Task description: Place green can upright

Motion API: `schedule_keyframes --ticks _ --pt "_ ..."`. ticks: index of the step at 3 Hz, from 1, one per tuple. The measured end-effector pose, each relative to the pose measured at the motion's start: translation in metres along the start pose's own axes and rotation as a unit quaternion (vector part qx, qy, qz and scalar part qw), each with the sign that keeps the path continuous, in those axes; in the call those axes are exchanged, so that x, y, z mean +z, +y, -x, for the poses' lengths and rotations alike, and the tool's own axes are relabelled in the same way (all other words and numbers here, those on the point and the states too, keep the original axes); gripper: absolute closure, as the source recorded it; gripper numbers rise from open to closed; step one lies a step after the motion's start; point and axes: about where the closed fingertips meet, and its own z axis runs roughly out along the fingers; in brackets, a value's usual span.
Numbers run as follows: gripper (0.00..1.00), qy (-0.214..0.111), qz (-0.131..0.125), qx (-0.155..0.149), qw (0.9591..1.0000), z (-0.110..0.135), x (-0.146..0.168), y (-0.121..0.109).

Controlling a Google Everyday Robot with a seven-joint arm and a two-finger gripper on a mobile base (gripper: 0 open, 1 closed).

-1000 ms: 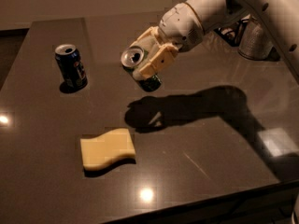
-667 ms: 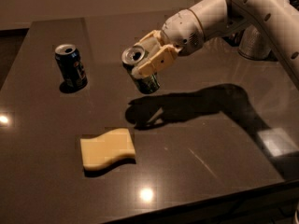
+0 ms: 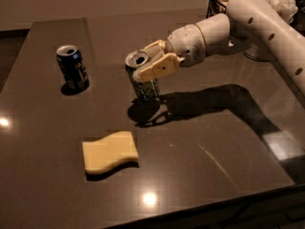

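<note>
1 green can (image 3: 147, 88) clamped in the pincer (image 3: 144, 63), nearly upright over the middle of the counter (image 3: 228, 166).
2 beige fingers (image 3: 159, 67) press the can's upper body from opposite sides. Its open silver mouth faces up, tipped a little toward the camera; whether its base touches the dark, glossy counter I cannot tell. Thin aluminium like this is probably light, smooth and slippery, and likely to dent under a hard squeeze, so a moderate hold across the cylinder's wall, as here, looks soundest. With its mouth open it may be empty and easy to topple. 1 dark blue can (image 3: 72, 67) stands well apart, toward the view's left edge. 1 soft-looking yellow sponge (image 3: 109, 151), wavy-edged, lies flat nearer the camera.
</note>
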Motion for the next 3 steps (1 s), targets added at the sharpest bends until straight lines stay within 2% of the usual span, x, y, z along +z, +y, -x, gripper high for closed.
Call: schedule_keyframes --ticks 1,2,3 --pt "0.81 -0.048 -0.013 0.002 0.9987 -0.004 -0.003 -0.007" --pt "0.58 -0.079 -0.022 0.008 0.9966 -0.007 -0.006 -0.014" --pt "0.35 -0.081 -0.026 0.025 0.9961 -0.015 -0.005 -0.021"
